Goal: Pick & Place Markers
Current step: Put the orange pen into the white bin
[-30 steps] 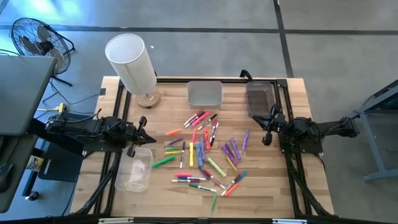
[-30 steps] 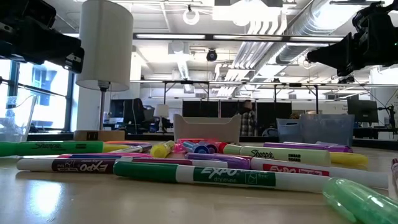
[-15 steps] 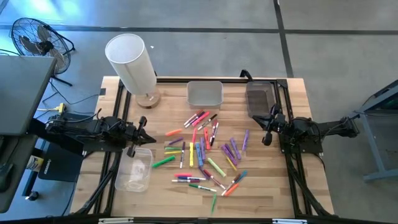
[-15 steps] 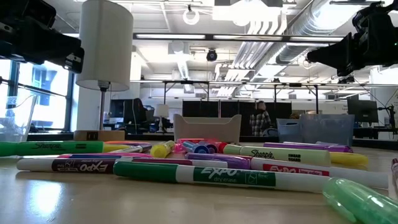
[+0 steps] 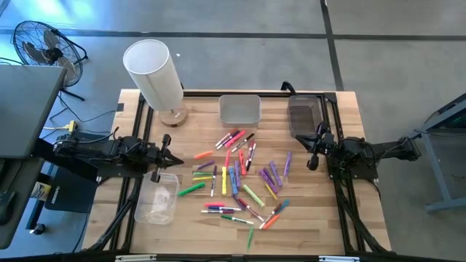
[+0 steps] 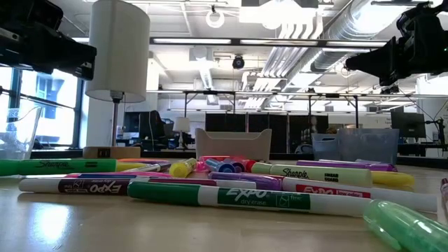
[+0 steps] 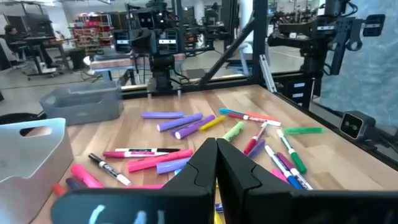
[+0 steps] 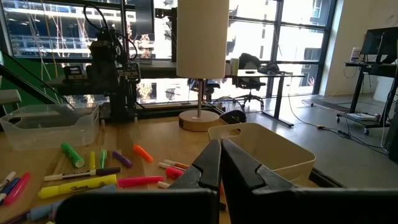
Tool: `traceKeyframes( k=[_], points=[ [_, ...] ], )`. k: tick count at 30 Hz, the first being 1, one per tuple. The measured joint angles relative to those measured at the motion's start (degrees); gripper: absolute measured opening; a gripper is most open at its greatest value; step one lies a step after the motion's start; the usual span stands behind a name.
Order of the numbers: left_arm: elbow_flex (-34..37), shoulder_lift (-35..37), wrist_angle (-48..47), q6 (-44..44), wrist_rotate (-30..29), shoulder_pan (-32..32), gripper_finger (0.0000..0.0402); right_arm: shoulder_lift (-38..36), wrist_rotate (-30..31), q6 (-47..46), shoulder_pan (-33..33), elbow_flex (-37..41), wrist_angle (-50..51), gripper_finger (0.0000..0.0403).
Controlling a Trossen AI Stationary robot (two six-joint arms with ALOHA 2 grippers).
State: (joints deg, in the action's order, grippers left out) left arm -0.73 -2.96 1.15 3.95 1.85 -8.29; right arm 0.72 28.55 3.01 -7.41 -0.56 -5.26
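Observation:
Many coloured markers [image 5: 237, 178] lie flat and scattered on the middle of the wooden table; the low view shows them close up [image 6: 210, 192]. My left gripper [image 5: 175, 161] hovers shut at the table's left side, pointing level toward the markers [image 7: 180, 124] and above the table. My right gripper [image 5: 312, 156] hovers shut at the right side, also level, facing the markers [image 8: 87, 180]. Neither gripper holds anything.
An off-white bin [image 5: 239, 110] stands at the far middle, a grey bin [image 5: 303, 115] at the far right, and a clear bin [image 5: 158, 198] at the near left under my left arm. A white lamp [image 5: 155, 73] stands at the far left corner.
My left gripper has rolled slightly about its own axis without shifting place. A person walking in the room behind has gone out of the low view.

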Motion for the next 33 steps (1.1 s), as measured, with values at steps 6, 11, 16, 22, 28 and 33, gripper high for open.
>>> traceKeyframes(
  k=[6, 11, 16, 22, 28, 33],
  points=[
    [0.0, -0.01, 0.0, 0.11, 0.0, 0.01, 0.0001, -0.01, 0.01, 0.0, -0.01, -0.02, 0.01, 0.0],
    [0.0, -0.01, 0.0, -0.19, -0.59, 0.0, 0.0001, -0.01, 0.01, 0.0, 0.0, -0.01, 0.0, 0.0],
    [-0.95, -0.24, -0.63, -2.66, -4.45, 0.0, 0.0001, 0.0, 0.01, 0.0, 0.01, -0.01, -0.01, 0.0],
    [-7.42, -7.06, -0.99, -0.91, -9.51, 0.0, 0.0, -0.01, 0.0, 0.0, -0.01, 0.0, 0.0, 0.0],
    [-16.45, -20.92, -1.8, -1.16, -14.7, 0.0, 0.0, 0.01, 0.01, 0.0, 0.01, 0.0, -0.02, 0.0],
    [-26.65, -33.23, -7.59, -4.17, -20.55, 0.02, 0.0, 0.01, 0.01, 0.0, 0.0, -0.01, -0.02, 0.0]
  ],
)
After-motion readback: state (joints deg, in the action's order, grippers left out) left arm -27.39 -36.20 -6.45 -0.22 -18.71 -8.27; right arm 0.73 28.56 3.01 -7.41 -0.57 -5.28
